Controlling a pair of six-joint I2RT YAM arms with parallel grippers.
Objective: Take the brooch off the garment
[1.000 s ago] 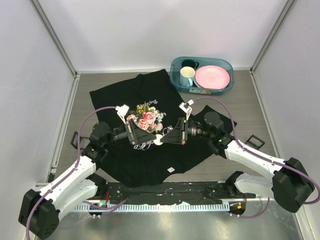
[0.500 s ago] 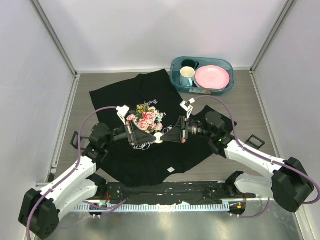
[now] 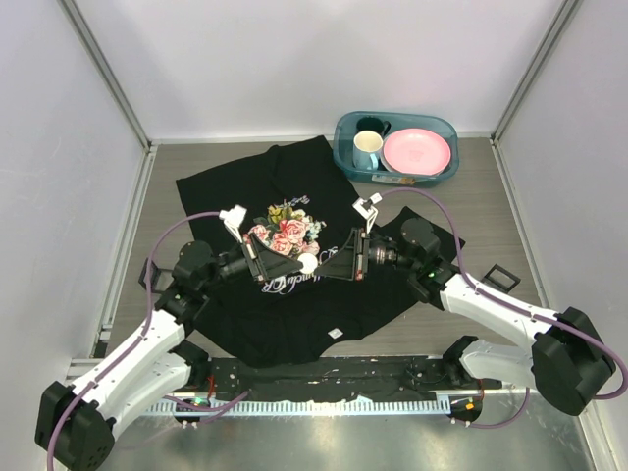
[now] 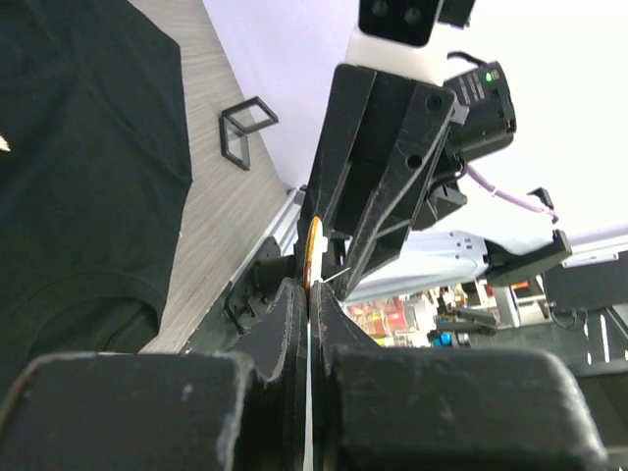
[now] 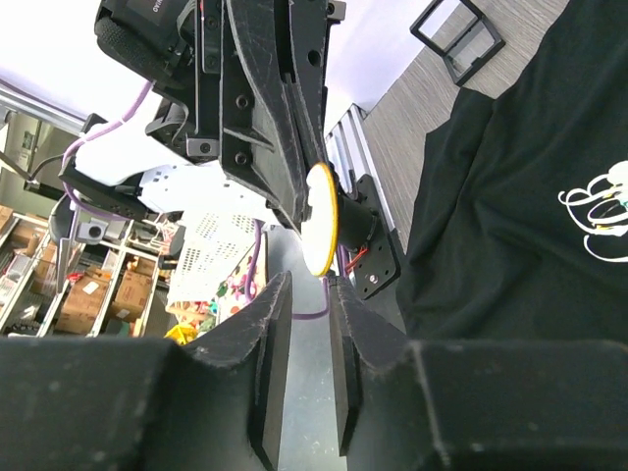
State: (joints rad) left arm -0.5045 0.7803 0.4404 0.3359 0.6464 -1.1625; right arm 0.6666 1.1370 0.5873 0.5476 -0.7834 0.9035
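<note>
Two tips nose to nose above the garment (image 3: 280,319): left pincer (image 4: 310,294) clamped on the brooch (image 5: 322,218), disc edge-on and airborne; right pincer (image 5: 309,285) parted, just short of its rim.

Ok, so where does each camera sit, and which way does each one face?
Top external: above and behind the bases, looking down on the table and shirt; the left arm and right arm both show.
Left wrist: on the left arm, looking along its shut fingers at the right gripper opposite.
Right wrist: on the right arm, looking along its parted fingers at the left gripper.
Shared: both wrist views see the brooch edge-on, pinched by the left fingers.
</note>
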